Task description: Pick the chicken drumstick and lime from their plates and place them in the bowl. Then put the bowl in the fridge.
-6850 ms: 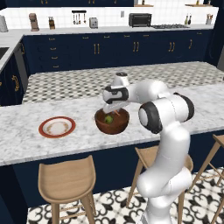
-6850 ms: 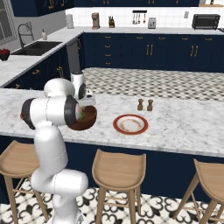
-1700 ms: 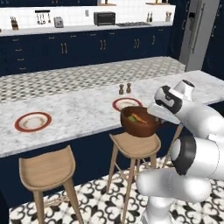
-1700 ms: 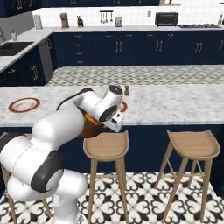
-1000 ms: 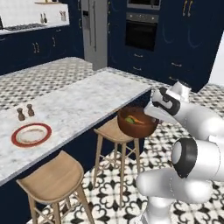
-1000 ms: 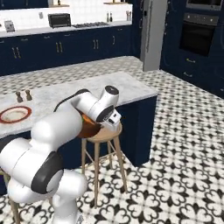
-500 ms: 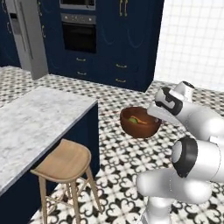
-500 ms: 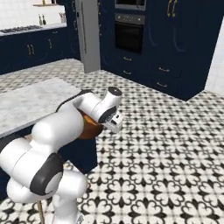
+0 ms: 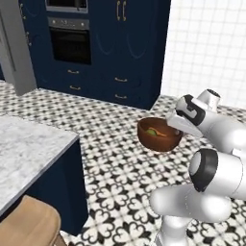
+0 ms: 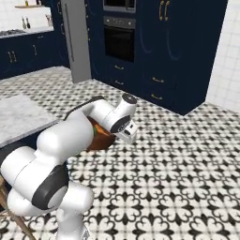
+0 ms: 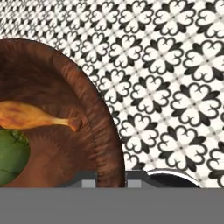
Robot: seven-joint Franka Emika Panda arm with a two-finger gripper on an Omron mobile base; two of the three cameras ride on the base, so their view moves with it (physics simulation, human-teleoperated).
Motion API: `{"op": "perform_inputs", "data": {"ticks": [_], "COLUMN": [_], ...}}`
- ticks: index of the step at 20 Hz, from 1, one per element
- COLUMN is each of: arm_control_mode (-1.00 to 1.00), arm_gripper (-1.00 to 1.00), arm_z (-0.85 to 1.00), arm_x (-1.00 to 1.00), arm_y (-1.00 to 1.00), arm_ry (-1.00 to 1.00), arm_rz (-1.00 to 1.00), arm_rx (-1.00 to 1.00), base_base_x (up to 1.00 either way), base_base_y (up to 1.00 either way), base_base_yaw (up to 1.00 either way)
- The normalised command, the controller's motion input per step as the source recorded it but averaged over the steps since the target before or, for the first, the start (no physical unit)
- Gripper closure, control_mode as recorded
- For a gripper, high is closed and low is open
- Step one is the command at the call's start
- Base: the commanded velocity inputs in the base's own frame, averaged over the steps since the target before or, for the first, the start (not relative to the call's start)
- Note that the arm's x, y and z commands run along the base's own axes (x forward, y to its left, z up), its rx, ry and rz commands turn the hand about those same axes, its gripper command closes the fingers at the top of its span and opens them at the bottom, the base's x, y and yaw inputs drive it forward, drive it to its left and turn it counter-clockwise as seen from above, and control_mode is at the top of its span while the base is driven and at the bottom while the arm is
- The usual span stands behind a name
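The dark reddish-brown wooden bowl (image 9: 158, 141) hangs in the air above the patterned floor, and my gripper (image 9: 178, 126) is shut on its right rim. Inside it lie the green lime (image 9: 152, 130) and the orange-brown chicken drumstick (image 9: 164, 135). In the hand view the bowl's thick rim (image 11: 101, 131) runs down between my two fingertips (image 11: 89, 180), with the drumstick (image 11: 35, 116) and the lime (image 11: 11, 153) to its left. From the right base view my arm hides most of the bowl (image 10: 100, 137). The grey fridge (image 9: 17, 53) (image 10: 75, 37) stands at the far left. The plates are out of view.
A marble-topped island (image 9: 29, 153) with a navy side sits at the lower left, with a wooden stool (image 9: 26, 226) beside it. Navy cabinets with a built-in oven (image 9: 69, 41) line the far wall. Patterned floor (image 10: 187, 154) stretches ahead and right.
The whole picture has shifted as the base moved: the island slid off to the left, while the oven wall and fridge came closer. The bowl stays gripped with both foods inside.
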Motion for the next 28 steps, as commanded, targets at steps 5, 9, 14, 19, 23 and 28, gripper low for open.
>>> {"op": "perform_inputs", "data": {"ticks": [5, 9, 14, 19, 23, 28], "arm_control_mode": [1.00, 1.00, 1.00, 1.00, 1.00, 1.00], "arm_gripper": [1.00, 1.00, 1.00, 1.00, 1.00, 1.00], "arm_z": [0.00, 0.00, 0.00, 0.00, 0.00, 0.00], "arm_x": [0.00, 0.00, 0.00, 0.00, 0.00, 0.00], "arm_y": [0.00, 0.00, 0.00, 0.00, 0.00, 0.00], "arm_ry": [0.00, 0.00, 0.00, 0.00, 0.00, 0.00], "arm_rz": [0.00, 0.00, 0.00, 0.00, 0.00, 0.00], "arm_rx": [0.00, 0.00, 0.00, 0.00, 0.00, 0.00], "base_base_x": [1.00, 1.00, 1.00, 1.00, 1.00, 1.00], "base_base_y": [-0.52, -0.35, -0.15, -0.06, -0.02, 0.00], "base_base_yaw": [0.09, 0.16, 0.35, 0.50, 0.55, 0.46]}}
